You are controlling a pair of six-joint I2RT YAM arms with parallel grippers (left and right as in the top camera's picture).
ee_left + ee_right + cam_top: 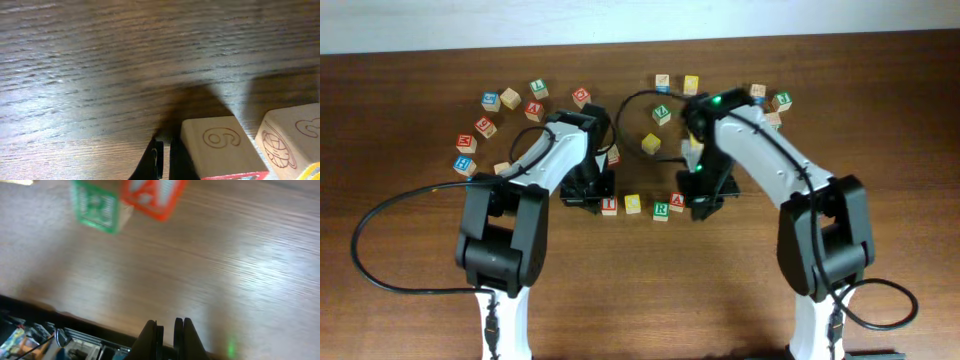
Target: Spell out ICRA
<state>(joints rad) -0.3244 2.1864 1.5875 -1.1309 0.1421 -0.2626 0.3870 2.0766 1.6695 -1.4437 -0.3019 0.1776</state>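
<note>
Worktop (640, 300): dark brown wood grain is running across the whole scene, and a pale wall (640, 15) is showing along the far edge.
I cube (609, 205): red face up, it is sitting just below the centre of the worktop. It is forming the left end of a left-to-right line of four, just beside the left gripper (164, 148).
C cube (633, 203): yellow face up, it is sitting next in line, near the I cube.
R cube (660, 208): green face up, it is sitting third, a touch nearer the front edge than its neighbours.
A cube (677, 203): red face up, it is closing the line, close against the R cube and just beside the right gripper (169, 325).
Left gripper: its fingers are pressing together on nothing, hanging low over the wood. The I cube's pale engraved side is showing right beside the tips.
Right gripper: its fingers are sitting almost together, gripping nothing. The R and A cubes are appearing blurred ahead of it.
Spare cubes (510, 97): these are lying scattered in an arc behind both arms.
Black cable (380, 230): it is looping across the wood to the left.
</note>
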